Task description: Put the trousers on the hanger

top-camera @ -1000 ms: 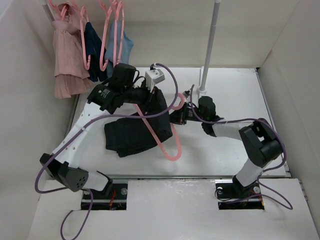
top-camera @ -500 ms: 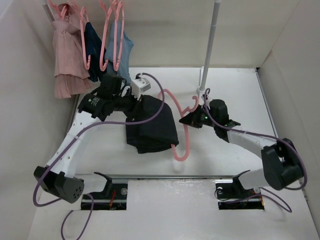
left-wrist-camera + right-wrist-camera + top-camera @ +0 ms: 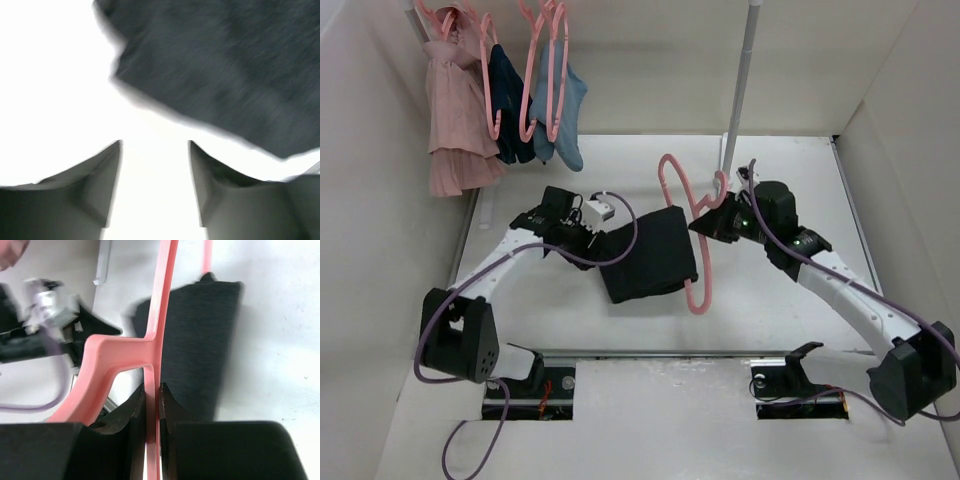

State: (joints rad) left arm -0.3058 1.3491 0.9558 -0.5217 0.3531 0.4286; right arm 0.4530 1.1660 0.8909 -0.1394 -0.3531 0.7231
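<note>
- Trousers (image 3: 650, 258) hang as a folded black slab on the left side of the hanger (image 3: 699, 290), their right edge touching its pink frame. I judge that they are draped over one of its bars, which would explain why the cloth keeps a neat rectangle instead of spreading over the table (image 3: 790, 300).
- Closest to the arm bases, the hanger's rounded lower corner pokes out just below the trousers' near edge. Whether that corner rests on the table cannot be told.
- Just right of the hanger at mid-height, the right gripper (image 3: 152, 390) has its fingers pinched together on a thin pink strut, beside the point where the frame branches. Holding there lets one arm carry both frame and cloth while the hook is left free.
- Left of the hanger, past the trousers' far-left edge, the left gripper (image 3: 155, 144) has its fingers spread with only bright table between them. The dark cloth lies just ahead of the tips and does not touch them. It carries nothing, and from there it could steady or tug the fold if it slides.
- Farther back, the hanger's curved hook rises clear of the cloth and of both grippers, probably kept bare so it can catch on something.
- A white pole (image 3: 740, 90) stands just beyond the hook, to its right.
- Farthest away, well to the left of the hanger, a pink dress (image 3: 455, 110), a navy garment (image 3: 508, 95) and a light-blue garment (image 3: 570, 110) hang on similar pink hangers (image 3: 535, 70).
</note>
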